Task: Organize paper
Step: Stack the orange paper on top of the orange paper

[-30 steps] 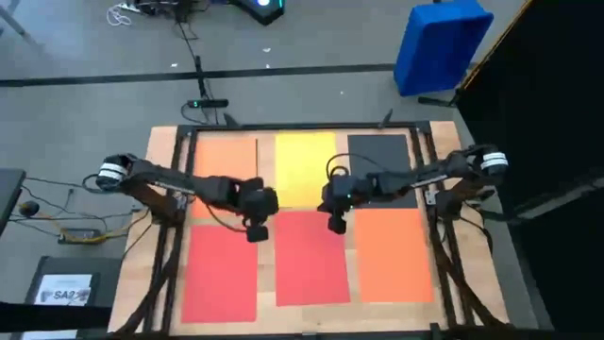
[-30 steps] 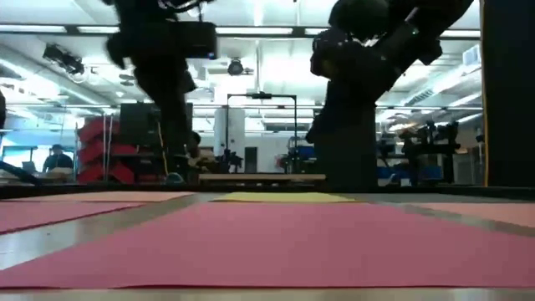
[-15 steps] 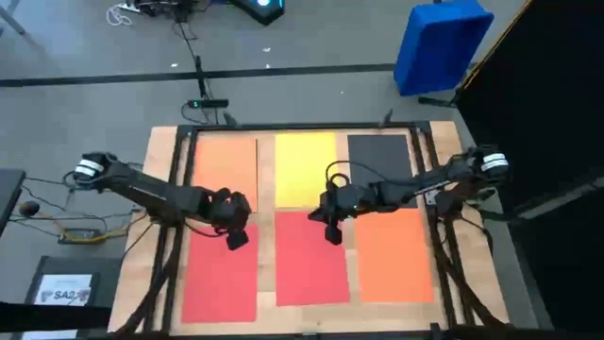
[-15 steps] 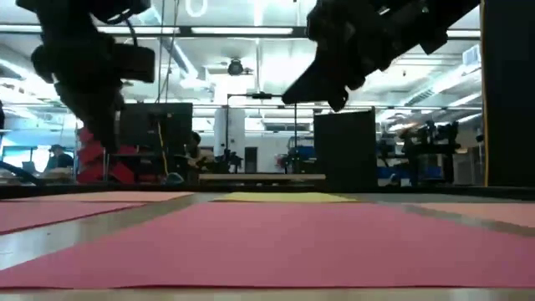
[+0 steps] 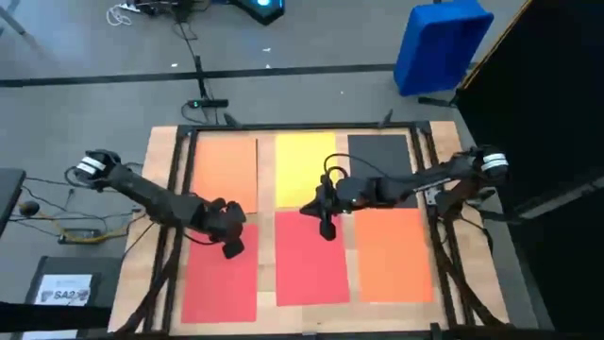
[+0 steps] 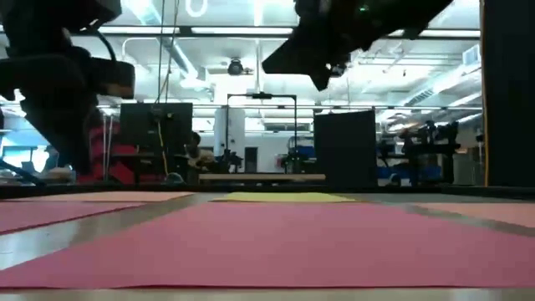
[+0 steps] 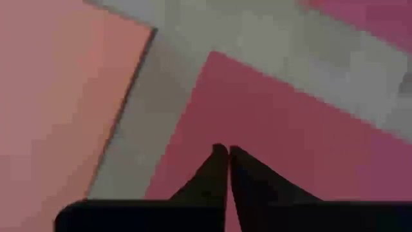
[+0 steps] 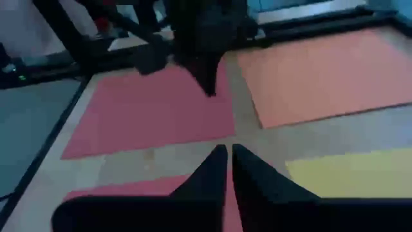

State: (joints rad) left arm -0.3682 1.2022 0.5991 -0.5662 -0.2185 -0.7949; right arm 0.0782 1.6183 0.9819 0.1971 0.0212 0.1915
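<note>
Six sheets of paper lie flat on the table in two rows. The far row is a pale orange sheet [image 5: 224, 170], a yellow sheet [image 5: 305, 168] and a black sheet [image 5: 379, 156]. The near row is a red sheet [image 5: 220, 279], a second red sheet [image 5: 311, 264] and an orange sheet [image 5: 394, 257]. My left gripper [image 5: 232, 246] is shut and points steeply down over the left red sheet's far right corner [image 7: 215, 61]. My right gripper [image 5: 326, 227] is shut and raised above the middle red sheet's far edge, touching nothing [image 6: 322, 79]. My left gripper points its shut fingertips [image 7: 224, 152] down at the left red sheet just inside its far right corner. I cannot tell whether they touch the sheet.
A dark frame [image 5: 179, 189] runs around the wooden table top. A blue bin [image 5: 439, 42] stands on the floor beyond the far right corner, and a dark box with a white label [image 5: 64, 288] sits on the floor at the left. Bare wood strips separate the sheets.
My left gripper has swung from the table's middle toward the left and near edges, sunk lower and rolled about its own line. It now stands over the left red sheet. My right gripper has risen clear of the table, tipped up nearer to level and drifted slightly left.
</note>
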